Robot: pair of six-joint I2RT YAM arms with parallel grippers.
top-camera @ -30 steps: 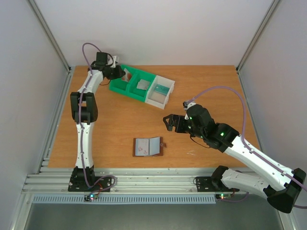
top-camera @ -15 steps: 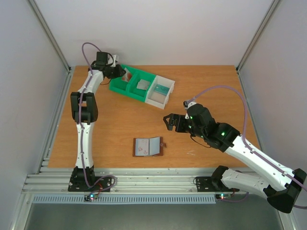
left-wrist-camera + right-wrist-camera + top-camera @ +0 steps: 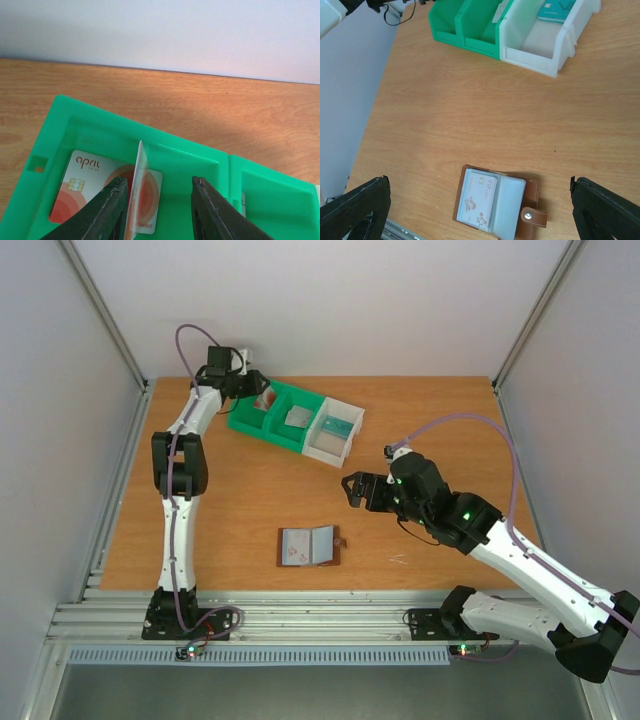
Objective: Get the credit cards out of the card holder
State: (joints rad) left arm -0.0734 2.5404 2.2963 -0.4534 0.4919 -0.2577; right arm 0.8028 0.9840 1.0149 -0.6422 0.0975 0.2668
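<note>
The brown card holder (image 3: 310, 546) lies open on the table; in the right wrist view (image 3: 520, 220) a pale card (image 3: 476, 202) with a flower print sits in its left pocket. My left gripper (image 3: 258, 390) is open over the left compartment of the green bin (image 3: 150, 135). A red-and-white card (image 3: 90, 187) lies flat in that compartment. A second card (image 3: 137, 192) stands on edge against my left finger (image 3: 107, 212), and the right finger is well apart from it. My right gripper (image 3: 355, 490) is open and empty, high above the card holder.
The green bin's middle compartment holds a grey card (image 3: 297, 416). A white bin (image 3: 335, 445) joined to it on the right holds a teal card (image 3: 557, 10). The bins stand at the back of the table, near the rear wall.
My left gripper has shifted slightly right and farther back over the green bin. The right arm has hardly moved. The card holder has not moved.
</note>
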